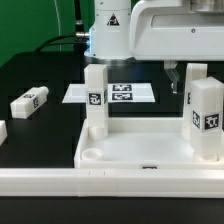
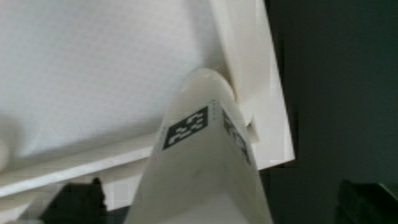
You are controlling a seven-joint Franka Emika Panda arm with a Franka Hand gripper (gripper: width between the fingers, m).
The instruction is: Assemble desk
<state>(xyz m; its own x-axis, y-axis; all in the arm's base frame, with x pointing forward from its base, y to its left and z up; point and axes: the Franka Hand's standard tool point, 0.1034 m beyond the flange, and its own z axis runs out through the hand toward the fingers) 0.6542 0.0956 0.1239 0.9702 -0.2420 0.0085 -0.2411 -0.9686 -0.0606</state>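
On my feed the tabletop [image 1: 130,152] looks like white moulded plastic, smooth, with a soft satin sheen. The upright leg [image 1: 95,105] and the loose leg [image 1: 30,102] have the same smooth white plastic look. The tag [image 2: 187,128] on a leg is matt black-and-white print. The counter [image 1: 45,70] is black and matt. The marker board [image 1: 75,93] seems thin, matt and paper-like. The arm housing [image 1: 170,30] looks to me a glossier white.
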